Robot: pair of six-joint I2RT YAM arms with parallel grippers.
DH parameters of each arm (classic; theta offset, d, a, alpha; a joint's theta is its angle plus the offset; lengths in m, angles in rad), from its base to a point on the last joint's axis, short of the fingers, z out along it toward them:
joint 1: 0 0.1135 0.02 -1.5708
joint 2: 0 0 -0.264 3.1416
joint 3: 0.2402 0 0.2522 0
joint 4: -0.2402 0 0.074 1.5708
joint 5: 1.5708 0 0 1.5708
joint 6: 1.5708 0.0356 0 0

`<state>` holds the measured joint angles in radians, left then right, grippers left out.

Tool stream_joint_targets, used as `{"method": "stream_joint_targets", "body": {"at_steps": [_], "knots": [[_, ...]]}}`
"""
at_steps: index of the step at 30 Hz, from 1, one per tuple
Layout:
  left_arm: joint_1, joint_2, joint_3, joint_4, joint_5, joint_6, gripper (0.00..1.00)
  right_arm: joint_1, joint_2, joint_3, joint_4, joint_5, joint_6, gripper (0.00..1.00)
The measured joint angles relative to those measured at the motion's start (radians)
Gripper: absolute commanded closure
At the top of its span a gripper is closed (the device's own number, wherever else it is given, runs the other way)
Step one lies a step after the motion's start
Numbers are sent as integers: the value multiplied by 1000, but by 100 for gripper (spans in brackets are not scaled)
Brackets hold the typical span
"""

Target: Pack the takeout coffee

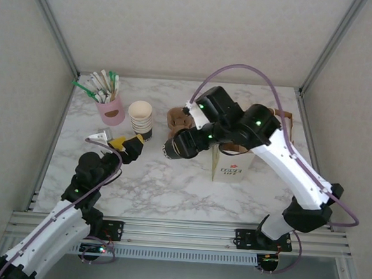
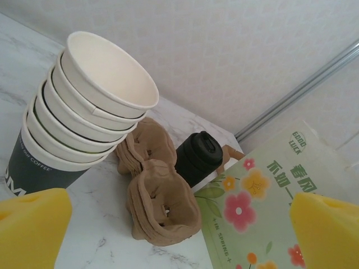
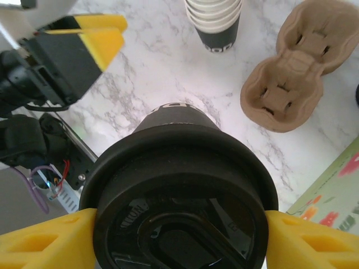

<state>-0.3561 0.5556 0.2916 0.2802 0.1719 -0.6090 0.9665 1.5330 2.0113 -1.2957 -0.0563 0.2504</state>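
Observation:
The takeout coffee (image 3: 179, 196), a cup under a round black lid, sits between the yellow pads (image 3: 39, 241) of my right gripper (image 3: 179, 238), which is shut on it at the lid's rim. From above, the coffee (image 1: 172, 148) hangs over the marble just left of the paper bag (image 1: 232, 163), with the right gripper (image 1: 178, 145) around it. My left gripper (image 1: 124, 149) is open and holds nothing. It stands a short way left of the coffee, below the stack of cream cups (image 1: 141, 118). Its yellow pads (image 2: 33, 227) frame the lower corners of the left wrist view.
Brown pulp cup carriers (image 2: 162, 207) lie between the lidless cup stack (image 2: 84, 117) and the flowered bag (image 2: 269, 207). A black stack of lids (image 2: 199, 157) stands behind them. A pink holder of stirrers (image 1: 110, 109) stands back left. Metal frame posts (image 1: 53, 25) border the table.

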Motion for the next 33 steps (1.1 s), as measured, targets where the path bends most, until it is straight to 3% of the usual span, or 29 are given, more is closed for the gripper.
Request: {"method": "stream_joint_targets", "body": {"at_steps": [3,11,22,33], "knots": [[-39,45,27,11,-5,15,0,-3,-42,15,-13,23,0,30],[-250,188,130,34,-68,97,1,-24,-158,21,-60,111,5,29],[-386,406,223,98,-99,146,1,-73,-324,21,-123,269,31,30],[-463,602,279,188,-96,162,1,-132,-269,29,-216,395,61,30]]}}
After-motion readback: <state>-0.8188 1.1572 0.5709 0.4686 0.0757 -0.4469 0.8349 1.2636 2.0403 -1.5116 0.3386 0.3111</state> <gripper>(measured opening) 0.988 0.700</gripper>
